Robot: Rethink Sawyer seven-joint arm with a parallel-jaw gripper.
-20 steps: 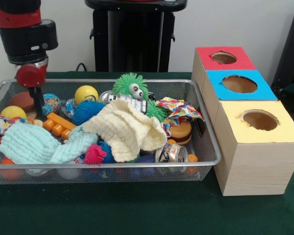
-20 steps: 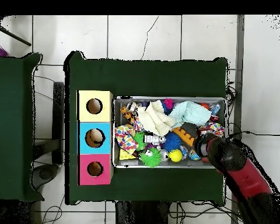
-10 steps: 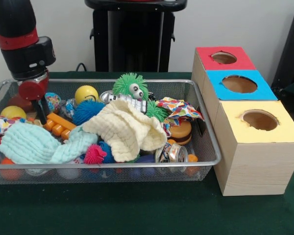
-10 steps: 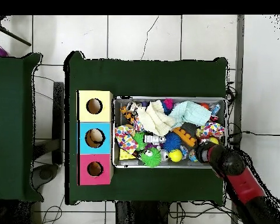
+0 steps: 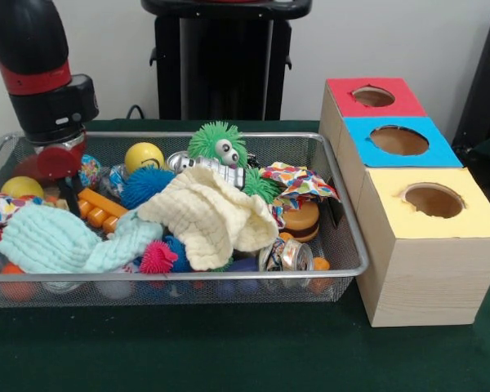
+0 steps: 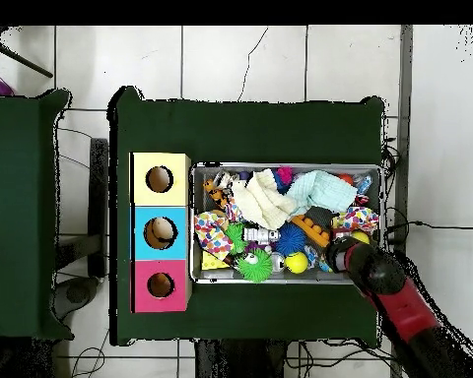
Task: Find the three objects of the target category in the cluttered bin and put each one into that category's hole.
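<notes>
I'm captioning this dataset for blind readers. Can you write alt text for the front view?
A wire basket on a green table holds cloths, balls and fuzzy toys, and a red and black robot arm reaches down into its left end. To the right stand three wooden boxes with round holes, topped red, blue and yellow.

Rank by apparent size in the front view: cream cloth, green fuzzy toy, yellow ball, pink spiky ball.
1. Cream cloth
2. Green fuzzy toy
3. Yellow ball and pink spiky ball look alike; the pink one sits nearer the camera, so unranked.

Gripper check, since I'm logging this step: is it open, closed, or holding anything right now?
Gripper: cannot be told; it hangs low at the end of the wire mesh bin, its tip hidden among the toys.
</notes>
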